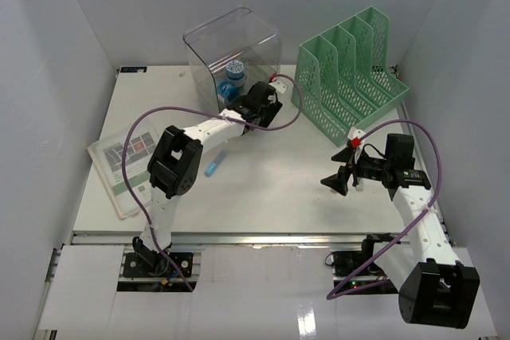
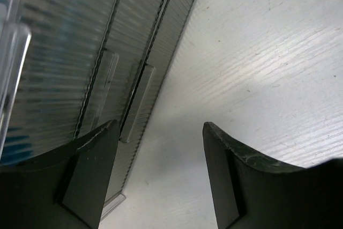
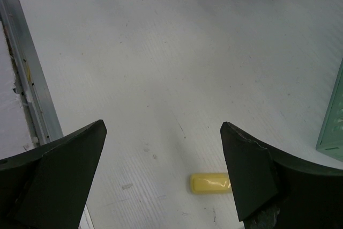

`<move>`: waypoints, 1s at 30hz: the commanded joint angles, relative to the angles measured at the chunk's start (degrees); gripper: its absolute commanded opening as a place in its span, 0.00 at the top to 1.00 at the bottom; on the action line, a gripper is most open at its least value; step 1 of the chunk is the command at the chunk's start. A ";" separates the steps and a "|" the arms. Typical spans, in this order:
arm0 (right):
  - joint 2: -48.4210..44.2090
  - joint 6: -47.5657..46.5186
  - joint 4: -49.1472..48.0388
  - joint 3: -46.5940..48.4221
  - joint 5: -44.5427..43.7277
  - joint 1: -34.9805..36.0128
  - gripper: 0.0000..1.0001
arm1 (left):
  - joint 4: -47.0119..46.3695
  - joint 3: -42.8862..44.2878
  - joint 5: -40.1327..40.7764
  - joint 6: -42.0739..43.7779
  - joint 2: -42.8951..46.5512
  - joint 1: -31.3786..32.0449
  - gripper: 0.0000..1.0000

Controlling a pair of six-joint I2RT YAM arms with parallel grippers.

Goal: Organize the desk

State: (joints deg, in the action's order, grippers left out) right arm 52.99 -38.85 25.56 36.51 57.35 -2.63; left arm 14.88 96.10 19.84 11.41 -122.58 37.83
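The desk (image 1: 271, 197) is a wide white tabletop with a metal rail along its front. My left gripper (image 1: 263, 99) is open and empty, low beside the front of a clear smoky drawer box (image 1: 233, 49); in the left wrist view the ribbed box front (image 2: 80, 52) fills the left, and the gripper (image 2: 159, 127) frames bare desk (image 2: 257, 68). My right gripper (image 1: 338, 168) is open and empty above the desk's right half. In the right wrist view the gripper (image 3: 163, 126) hangs over a small yellow block (image 3: 210, 182) lying by its right finger.
A green mesh file rack (image 1: 351, 77) stands at the back right. A blue and white object (image 1: 233, 77) sits inside the drawer box. A small blue piece (image 1: 215, 166) lies mid-desk. A printed booklet (image 1: 123, 166) lies at the left edge. The front rail (image 3: 24, 73) shows in the right wrist view.
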 commanded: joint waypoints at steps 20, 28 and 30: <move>1.44 -0.70 0.54 -0.05 1.43 -0.35 0.06 | -30.10 -6.88 23.03 28.31 -3.77 4.10 0.52; 2.29 -1.14 0.92 0.14 1.27 -0.35 0.06 | -29.94 -2.79 24.78 31.04 -9.13 4.07 0.50; 2.46 -1.14 0.98 0.14 1.18 -0.35 0.06 | -30.50 -0.94 26.00 32.83 -10.64 4.01 0.49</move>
State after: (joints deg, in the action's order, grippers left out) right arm 55.16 -39.42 26.00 36.51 57.41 -2.63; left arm -13.30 90.54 41.75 40.38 -132.59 42.56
